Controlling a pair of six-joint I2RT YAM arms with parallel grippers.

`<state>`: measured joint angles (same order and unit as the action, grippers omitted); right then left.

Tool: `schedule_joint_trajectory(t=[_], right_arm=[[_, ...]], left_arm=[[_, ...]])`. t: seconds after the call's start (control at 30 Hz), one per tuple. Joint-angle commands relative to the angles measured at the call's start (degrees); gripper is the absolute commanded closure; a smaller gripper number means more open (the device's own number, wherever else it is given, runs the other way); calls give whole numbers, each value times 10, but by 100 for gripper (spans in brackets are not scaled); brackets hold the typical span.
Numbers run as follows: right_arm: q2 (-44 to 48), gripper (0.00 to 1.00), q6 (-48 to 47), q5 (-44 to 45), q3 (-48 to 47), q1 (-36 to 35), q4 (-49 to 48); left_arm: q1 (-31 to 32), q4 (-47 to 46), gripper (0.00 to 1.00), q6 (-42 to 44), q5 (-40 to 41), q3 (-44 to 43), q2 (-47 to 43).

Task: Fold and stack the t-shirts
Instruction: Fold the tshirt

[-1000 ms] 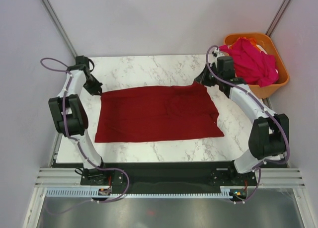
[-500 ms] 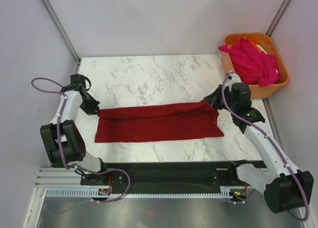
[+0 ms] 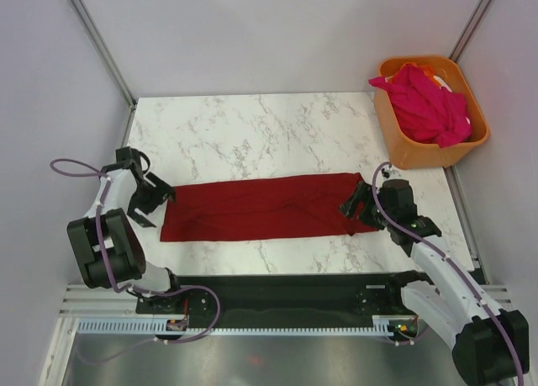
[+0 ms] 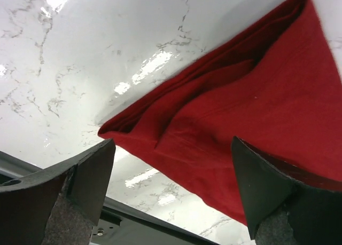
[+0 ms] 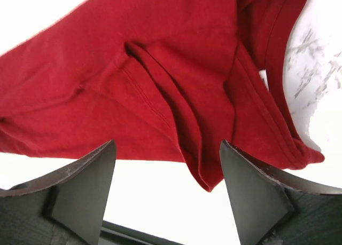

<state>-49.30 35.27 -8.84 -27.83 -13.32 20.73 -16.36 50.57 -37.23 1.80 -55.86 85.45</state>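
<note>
The dark crimson t-shirt (image 3: 265,208) lies folded in half as a long strip across the near part of the marble table (image 3: 252,134). At the strip's left end my left gripper (image 3: 158,204) stands open and holds nothing. In the left wrist view the folded corner (image 4: 240,95) shows between the spread fingers (image 4: 83,183). Over the right end my right gripper (image 3: 354,209) is also open and empty, with bunched red cloth (image 5: 160,79) just ahead of its fingers (image 5: 251,189). The magenta pink t-shirt (image 3: 427,104) lies crumpled in the orange tub.
The orange plastic tub (image 3: 473,138) stands off the table's far right corner. Bare marble stretches behind the red strip. The black base rail (image 3: 277,289) runs along the near edge, and grey walls close in on both sides.
Both grippers drew the shirt's far edge toward the near edge, folding it in half. They were shut on the cloth and have now opened and let go.
</note>
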Motion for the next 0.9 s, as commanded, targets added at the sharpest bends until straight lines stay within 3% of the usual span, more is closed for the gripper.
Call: schedule_joint_trajectory(t=[0.0,0.17,0.33,0.37,0.4,0.77,0.87], right_arm=[[25,13,20,33,-24,-4,-10],[-72,15,7,24,-78,-7,-44],[-248,21,-5,13,-140,-50,-100],[-271,24,-9,16,-163,-70,-103],[-313,26,-13,19,-174,-80,-107],[-472,35,-45,81,-292,-109,-89],[-490,49,-45,78,-296,-118,-89]], left_arm=[[-10,-10,3,16,-10,-38,-63],[-10,-10,3,26,-10,-101,-61],[-6,-10,3,26,-10,-72,-78],[-5,-3,12,67,-15,-66,-81],[-6,-21,12,109,-33,-65,-83],[5,-23,16,106,-19,-66,-120],[5,-23,16,105,-22,-68,-114]])
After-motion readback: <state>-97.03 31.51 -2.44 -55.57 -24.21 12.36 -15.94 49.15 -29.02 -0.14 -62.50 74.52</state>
